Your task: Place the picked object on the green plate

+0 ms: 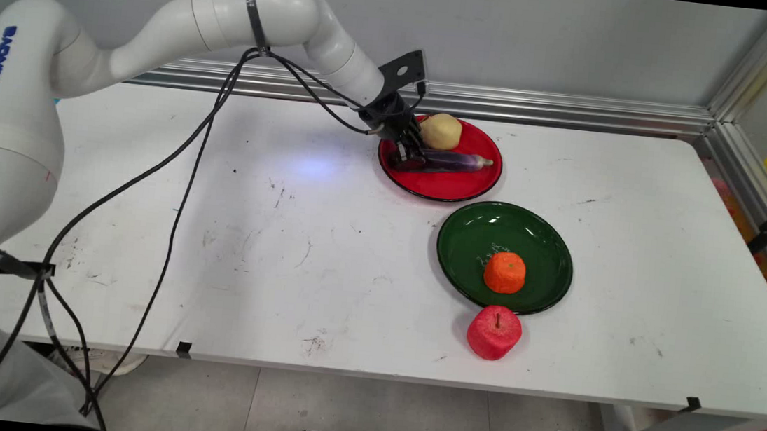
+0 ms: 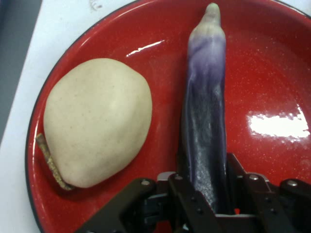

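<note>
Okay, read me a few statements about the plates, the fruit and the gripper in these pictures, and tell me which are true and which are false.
1. The gripper has its fingers on either side of the purple eggplant. True.
2. The eggplant lies on the green plate. False: it lies on the red plate, beside the pale potato.
3. The orange sits on the green plate. True.
4. The red apple sits on the red plate. False: it rests on the table, just off the green plate's near rim.
</note>
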`<control>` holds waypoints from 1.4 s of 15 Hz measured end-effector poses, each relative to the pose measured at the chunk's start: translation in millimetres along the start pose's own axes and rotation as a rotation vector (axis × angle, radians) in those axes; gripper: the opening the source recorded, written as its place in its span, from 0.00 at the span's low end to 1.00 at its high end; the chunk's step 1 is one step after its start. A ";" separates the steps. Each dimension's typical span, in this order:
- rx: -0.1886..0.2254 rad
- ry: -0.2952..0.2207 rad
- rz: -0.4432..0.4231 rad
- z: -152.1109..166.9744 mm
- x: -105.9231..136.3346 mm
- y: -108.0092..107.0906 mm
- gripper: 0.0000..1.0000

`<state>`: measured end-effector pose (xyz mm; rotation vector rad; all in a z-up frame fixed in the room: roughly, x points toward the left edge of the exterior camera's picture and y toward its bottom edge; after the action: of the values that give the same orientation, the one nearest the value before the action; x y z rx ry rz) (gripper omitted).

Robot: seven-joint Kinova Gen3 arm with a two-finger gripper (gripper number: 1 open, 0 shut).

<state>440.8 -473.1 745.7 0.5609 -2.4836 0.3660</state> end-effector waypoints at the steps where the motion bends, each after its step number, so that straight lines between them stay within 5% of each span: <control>1: -0.001 0.000 0.001 -0.1 0.6 0.1 0.00; 8: 0.000 0.048 -0.016 -19.6 36.2 10.3 0.00; 21: -0.084 0.130 -0.103 -24.5 96.3 100.5 0.00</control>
<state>332.8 -406.1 807.5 0.6081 -2.3231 0.2493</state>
